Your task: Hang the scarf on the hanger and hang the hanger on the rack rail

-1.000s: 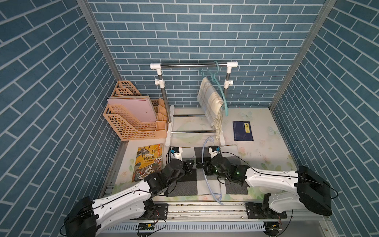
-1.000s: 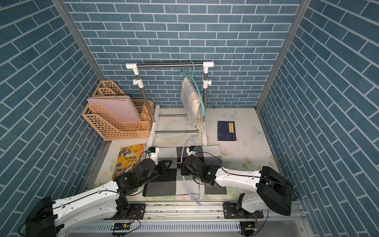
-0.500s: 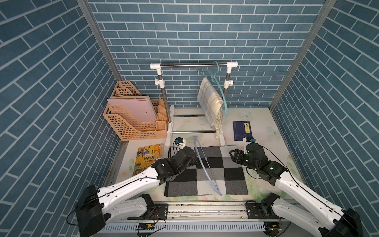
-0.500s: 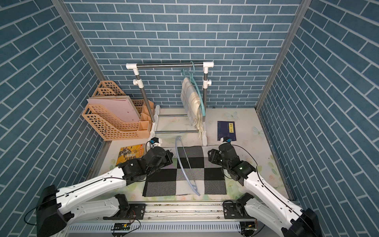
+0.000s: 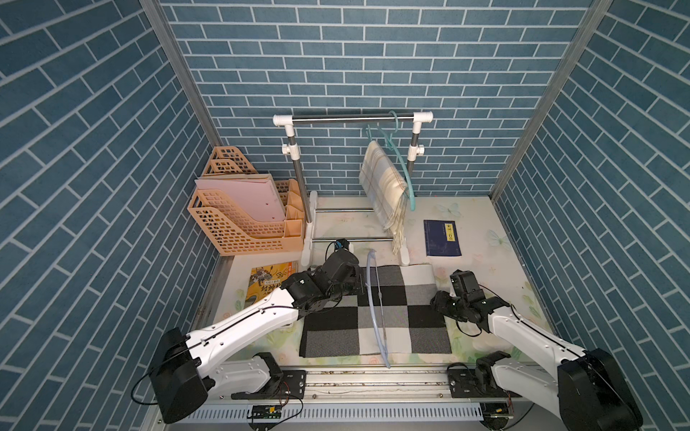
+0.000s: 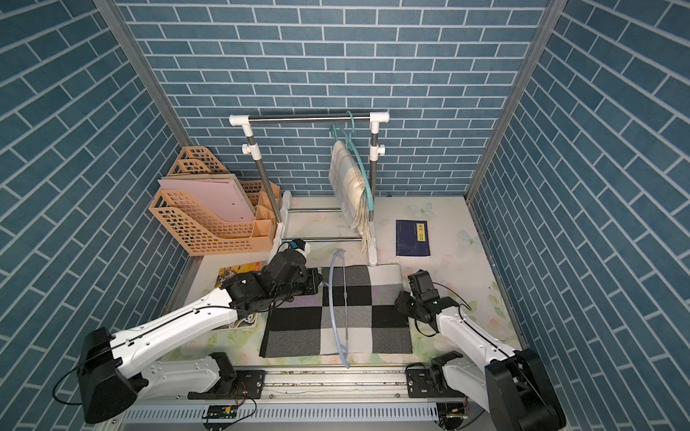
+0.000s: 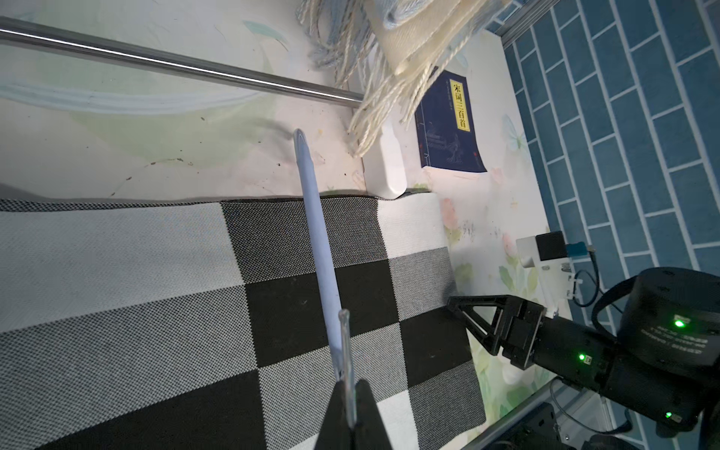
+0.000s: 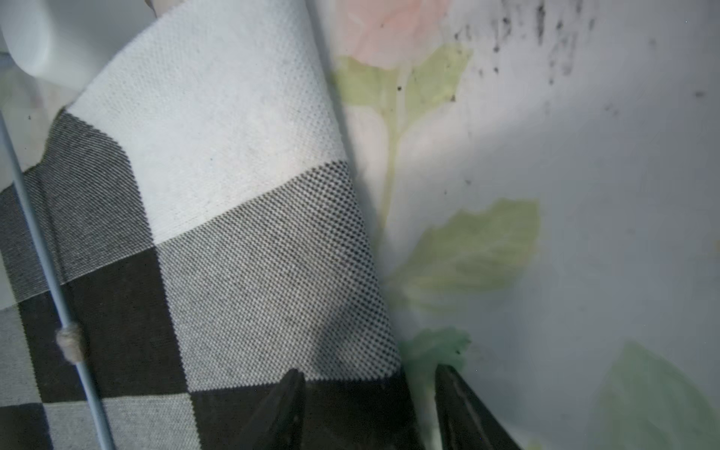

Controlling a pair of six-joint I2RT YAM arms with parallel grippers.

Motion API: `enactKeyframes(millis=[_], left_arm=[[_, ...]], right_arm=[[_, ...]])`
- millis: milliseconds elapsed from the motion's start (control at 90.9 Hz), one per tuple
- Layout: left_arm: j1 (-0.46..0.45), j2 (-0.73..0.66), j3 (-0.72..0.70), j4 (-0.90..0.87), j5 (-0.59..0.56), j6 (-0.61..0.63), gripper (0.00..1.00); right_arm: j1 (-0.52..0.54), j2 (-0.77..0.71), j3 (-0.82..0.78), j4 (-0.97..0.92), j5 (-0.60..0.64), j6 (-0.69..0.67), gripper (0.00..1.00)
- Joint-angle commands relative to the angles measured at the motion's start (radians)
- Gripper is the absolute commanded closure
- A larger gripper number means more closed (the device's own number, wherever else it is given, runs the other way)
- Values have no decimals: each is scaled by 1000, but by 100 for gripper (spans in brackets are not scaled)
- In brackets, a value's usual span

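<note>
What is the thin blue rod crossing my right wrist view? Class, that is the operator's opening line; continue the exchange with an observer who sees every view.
Observer: A blue hanger; the left gripper is shut on it, holding it over the checked scarf.
Operator: Is the clothes rack free?
Observer: Partly; a teal hanger bearing a cream scarf hangs near its right end.
Operator: Anything else lying nearby?
Observer: A dark blue book lies flat beside the rack's right foot.
</note>
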Motion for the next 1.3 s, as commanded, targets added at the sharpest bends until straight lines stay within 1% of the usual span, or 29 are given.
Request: enactKeyframes(millis=[0,99,154,187,231,352,451,561,726,792,869,990,1111,1287], left_arm=[[22,5,0,9,79,69,100],[22,30,-2,12,86,79,100],[22,39,-6,16,87,80,100],[22,41,-10,20,89,81,100],[22,46,-13,18,90,81,100],[22,49,-18,8,75,86,100],[22,44,-23,3,70,88,100],[22,37,-30,-1,66,85,100],[22,26,-50,4,52,69,100],[22,21,-63,12,50,60,100],[22,18,-72,15,47,55,100],[21,4,-85,20,42,48,100],[22,-16,-98,24,40,43,100],[21,-40,-123,38,50,31,100]], right_arm=[[-8,20,-19,33,-10,-42,44],[-8,46,-18,47,-8,-50,47],[-7,59,-15,48,-9,-54,51],[-8,62,-16,48,-11,-55,55],[-7,61,-16,46,-9,-56,61],[-8,46,-20,46,-12,-58,85],[-7,31,-17,44,-25,-57,100],[-8,-30,4,38,-51,-50,100],[8,-138,75,17,-141,-8,100],[41,-162,111,6,-156,10,100],[106,-165,148,14,-159,35,100],[223,-142,179,80,-163,92,100],[327,-84,183,251,-174,155,100],[419,82,178,503,-180,224,100]])
